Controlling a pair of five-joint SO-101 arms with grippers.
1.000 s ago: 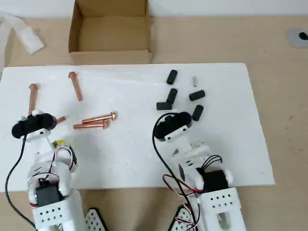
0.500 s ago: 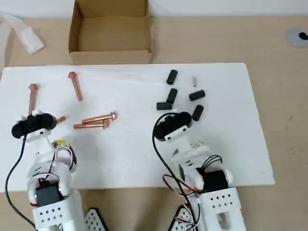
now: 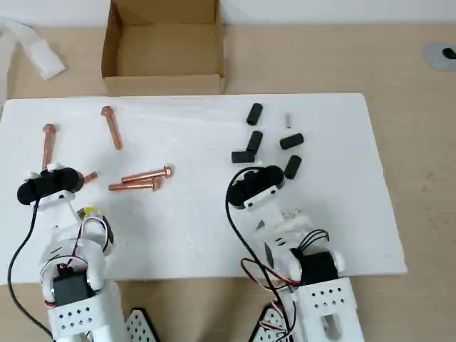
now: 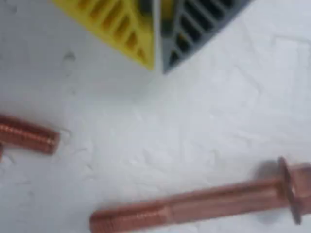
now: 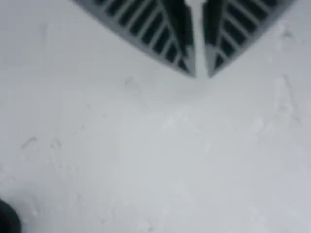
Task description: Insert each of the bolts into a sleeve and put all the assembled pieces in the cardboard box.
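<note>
DESK: Five bolts, then. Where do they lie against the left pincer?

FIELD: Five copper bolts point(image 3: 146, 174), all on the left half of the white sheet point(image 3: 192, 228). The left pincer point(image 4: 158, 67), one finger yellow and one grey, is closed tip to tip with nothing between, over bare sheet. A long bolt point(image 4: 194, 208) lies near the tips without touching them, and a second bolt's threaded end point(image 4: 29, 137) lies well apart from them. From above, the left arm point(image 3: 50, 184) stands at the sheet's left edge. One upright-lying bolt point(image 3: 48, 142) is just beyond it on the far side, a stub point(image 3: 90, 176) pokes out at its right, and a pair lies side by side farther right.

DESK: And the right?

FIELD: The right pincer point(image 5: 197, 74), both fingers grey, is likewise shut on nothing, over bare sheet. Five black sleeves point(image 3: 254, 140) are scattered just beyond the right arm point(image 3: 256, 184) (the nearest sleeve point(image 3: 242, 157) sits at its far-left edge). A small grey piece point(image 3: 288, 120) lies among them.

DESK: The box?

FIELD: The cardboard box point(image 3: 114, 50) stands open on the table point(image 3: 413, 128) past the sheet's far edge, left of centre, well apart from both arms. One slanted bolt point(image 3: 111, 127) lies between it and the left arm. A white scrap point(image 3: 39, 53) sits left of the box.
</note>
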